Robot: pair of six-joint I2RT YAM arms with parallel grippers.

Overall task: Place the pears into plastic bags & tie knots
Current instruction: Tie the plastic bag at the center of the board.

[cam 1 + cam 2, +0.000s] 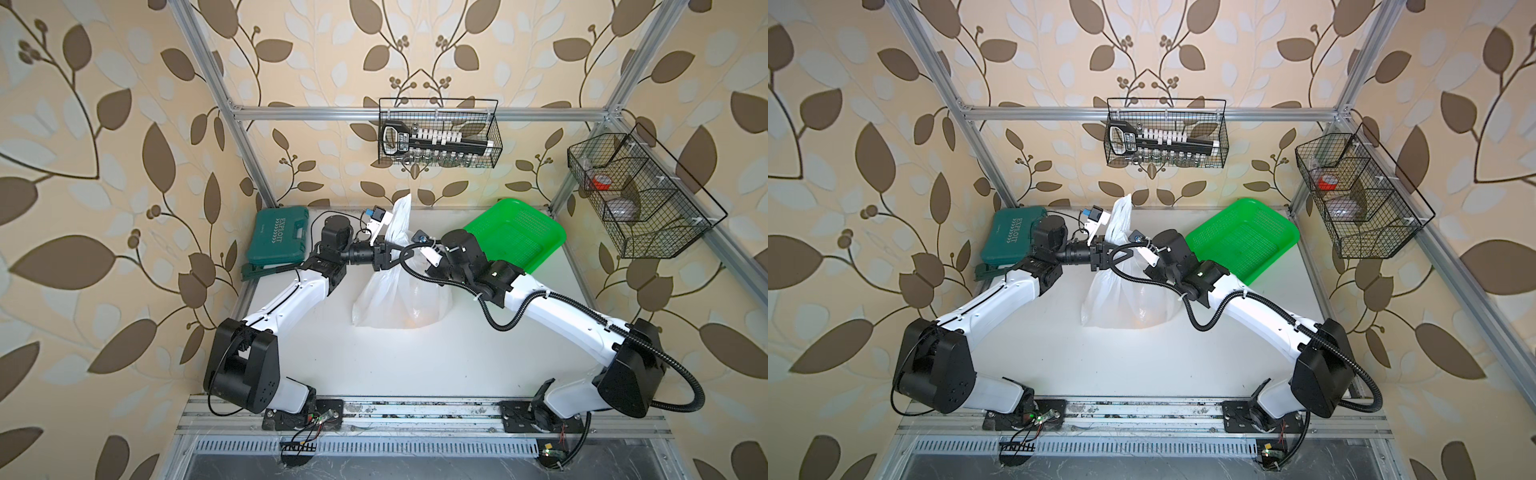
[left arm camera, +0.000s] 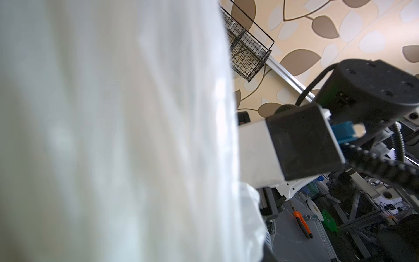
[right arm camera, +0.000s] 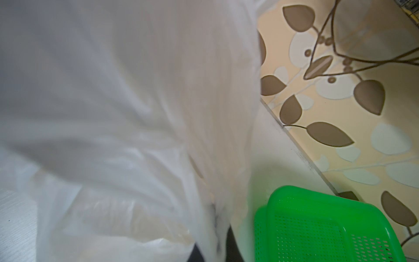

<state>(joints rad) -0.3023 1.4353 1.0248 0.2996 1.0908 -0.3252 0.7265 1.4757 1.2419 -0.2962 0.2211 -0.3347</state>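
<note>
A thin white plastic bag (image 1: 397, 297) sits mid-frame on the white table (image 1: 374, 365), pears (image 1: 419, 318) showing only as a faint orange glow low inside; it looks limp, slippery and bottom-heavy, best taken by its gathered neck. The left gripper (image 1: 395, 257) reaches in level from the left, jaws partly spread beside that neck; whether they pinch it I cannot tell. The right arm (image 1: 536, 299) bends in from the right; the right gripper is pressed together, hidden against the plastic.
</note>
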